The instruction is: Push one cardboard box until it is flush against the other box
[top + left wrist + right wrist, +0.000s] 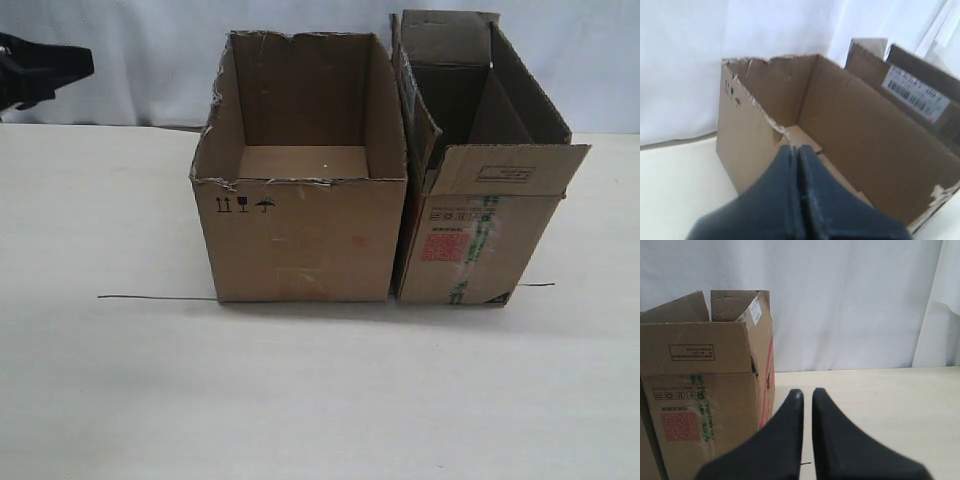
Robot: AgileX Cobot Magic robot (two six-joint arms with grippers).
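The wide cardboard box (300, 235) with its ragged rim and black symbols stands mid-table, and its open inside also fills the left wrist view (860, 135). The other box (470, 235), narrow, with upright flaps and a red label, stands right beside it; only a thin dark seam shows between them. The right wrist view shows this box's labelled face (700, 410). My left gripper (70, 65) hangs at the far left, well apart from the wide box, and is shut (797, 149) on nothing. My right gripper (806, 392) holds nothing, with a thin slit between its fingers, and sits well back from the narrow box.
A thin dark line (155, 297) runs along the white table (300, 400) under the boxes' front edges and comes out again at the right (537, 285). A white curtain (150, 60) hangs behind the table.
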